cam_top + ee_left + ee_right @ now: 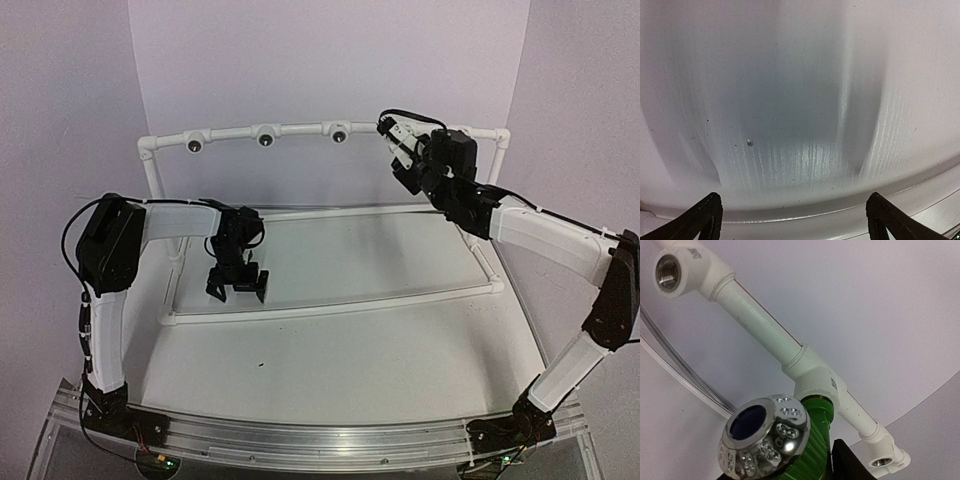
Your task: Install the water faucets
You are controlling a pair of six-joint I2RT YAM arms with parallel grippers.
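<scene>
Though printed, mark on tee (pixel 816 376) illegible; left end effector (pixel 238 290) open; right end effector (pixel 398 150) at faucet (pixel 790 440), grip unclear.

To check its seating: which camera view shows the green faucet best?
The right wrist view: the green faucet sits close, at a tee fitting. In the top view the right gripper hides it; the left wrist view lacks it.

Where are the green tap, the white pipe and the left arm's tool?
green tap (pixel 815 442): right wrist view, ribbed green body.
white pipe (pixel 762 322): right wrist view, straight run between fittings.
left tool (pixel 238 292): top view, gap between its fingertips.
</scene>
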